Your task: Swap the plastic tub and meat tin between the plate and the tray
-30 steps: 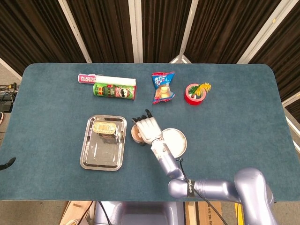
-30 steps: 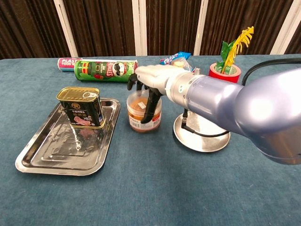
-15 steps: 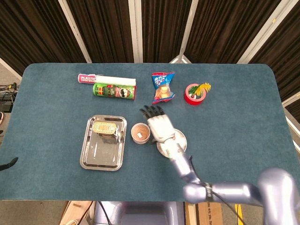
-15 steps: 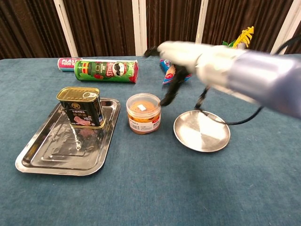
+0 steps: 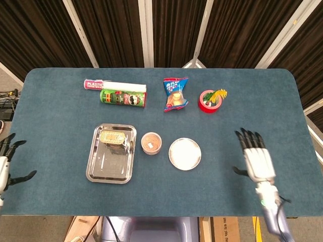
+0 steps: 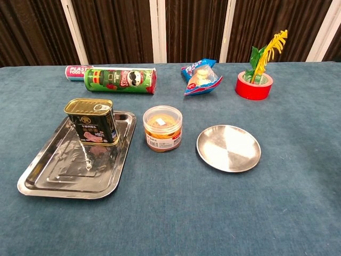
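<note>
Plastic tub between tray and plate — right robot hand well apart, fingers spread, empty.

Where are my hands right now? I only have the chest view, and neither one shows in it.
Observer: In the head view the right hand is over the table's near right part, well right of the plate.
Operator: Is it holding anything?
Observer: No, its fingers are spread and hold nothing.
Operator: And the left?
Observer: The left hand shows at the picture's far left, over the table's left edge, fingers apart, also holding nothing.
</note>
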